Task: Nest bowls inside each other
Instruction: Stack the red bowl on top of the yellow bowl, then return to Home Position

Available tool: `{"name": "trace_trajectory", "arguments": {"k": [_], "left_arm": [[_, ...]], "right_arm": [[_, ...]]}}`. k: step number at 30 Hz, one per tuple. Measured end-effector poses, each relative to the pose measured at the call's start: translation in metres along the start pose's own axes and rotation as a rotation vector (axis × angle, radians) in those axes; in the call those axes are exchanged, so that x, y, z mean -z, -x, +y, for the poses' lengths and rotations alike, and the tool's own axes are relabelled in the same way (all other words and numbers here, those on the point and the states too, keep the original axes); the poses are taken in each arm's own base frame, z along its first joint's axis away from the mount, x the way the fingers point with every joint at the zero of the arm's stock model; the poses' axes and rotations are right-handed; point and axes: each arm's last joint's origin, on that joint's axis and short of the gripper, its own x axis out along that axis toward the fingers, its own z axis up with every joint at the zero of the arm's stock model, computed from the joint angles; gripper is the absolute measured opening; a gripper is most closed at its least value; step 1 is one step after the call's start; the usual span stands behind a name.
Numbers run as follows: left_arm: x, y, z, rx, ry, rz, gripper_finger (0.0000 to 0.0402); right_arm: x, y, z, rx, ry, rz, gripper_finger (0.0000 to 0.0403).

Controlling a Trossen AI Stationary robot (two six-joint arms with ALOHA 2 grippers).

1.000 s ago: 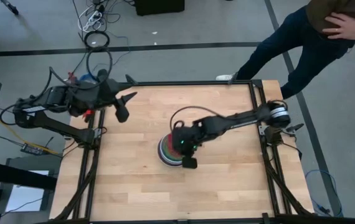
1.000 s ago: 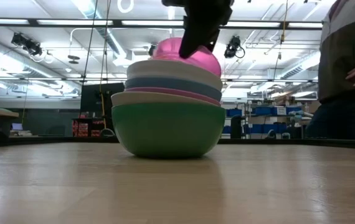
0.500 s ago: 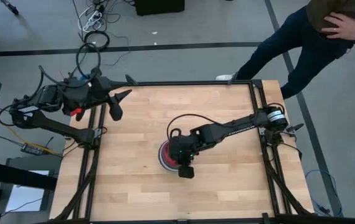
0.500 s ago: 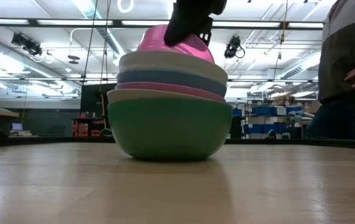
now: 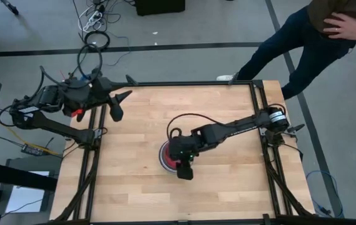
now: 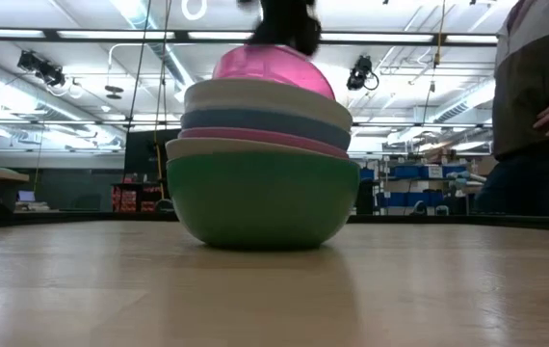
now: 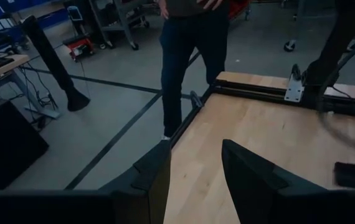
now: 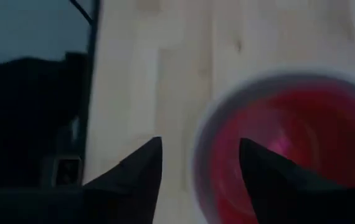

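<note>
The bowls stand nested in one stack (image 5: pixel 163 159) at the middle of the table. The green bowl (image 6: pixel 255 202) is the lowest and rests on the wood. White, pink, blue and pale rims rise above it, and a pink bowl (image 6: pixel 274 69) domes out of the top. My right gripper (image 8: pixel 201 177) hangs open just over the stack (image 6: pixel 289 24). One finger stands outside the top white rim (image 8: pixel 203 149) and the other over the red inside (image 8: pixel 289 143). My left gripper (image 7: pixel 196 180) waits open at the table's far left corner (image 5: pixel 115 109).
A person (image 5: pixel 303 37) stands beyond the table's far right corner and also shows at the right of the low view (image 6: pixel 544 106). Bare wood (image 5: pixel 228 187) lies around the stack on all sides. Dark frame rails (image 5: pixel 90 162) run along the table's left and right edges.
My right gripper has carried the tilted pink bowl a little toward the table's near edge. The whole stack slid that way with it. The pink bowl still sticks up tilted out of the top of the stack, and the gripper has drawn up off it.
</note>
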Motion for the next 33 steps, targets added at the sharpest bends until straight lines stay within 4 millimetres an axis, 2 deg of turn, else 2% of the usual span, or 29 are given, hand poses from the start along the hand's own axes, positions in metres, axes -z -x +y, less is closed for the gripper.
{"name": "trace_trajectory", "arguments": {"k": [3, 5, 12, 16, 26, 33], "left_arm": [[0.0, 0.0, 0.0, -0.001, -0.003, 0.004, 0.0153], [0.0, 0.0, 0.0, 0.0, -0.003, 0.004, 0.0153], [0.0, 0.0, 0.0, 0.0, 0.008, 0.002, 0.0153], [0.0, 0.0, 0.0, 0.0, 0.015, 0.002, 0.0153], [0.001, 0.0, 0.0, -0.001, 0.007, 0.008, 0.0153], [0.001, 0.002, 0.002, 0.0, 0.012, 0.003, 0.0153]], "right_arm": [[-0.005, 0.008, 0.017, 0.015, 0.038, -0.057, 0.0198], [-0.001, 0.007, 0.021, 0.019, 0.038, -0.045, 0.0185], [0.006, -0.002, 0.01, 0.099, 0.029, -0.019, 0.0099], [0.007, -0.004, 0.0, 0.114, 0.016, -0.007, 0.0068], [0.003, -0.002, 0.002, 0.095, 0.029, -0.03, 0.0069], [0.014, -0.034, -0.008, 0.121, 0.017, 0.055, 0.0072]]}}
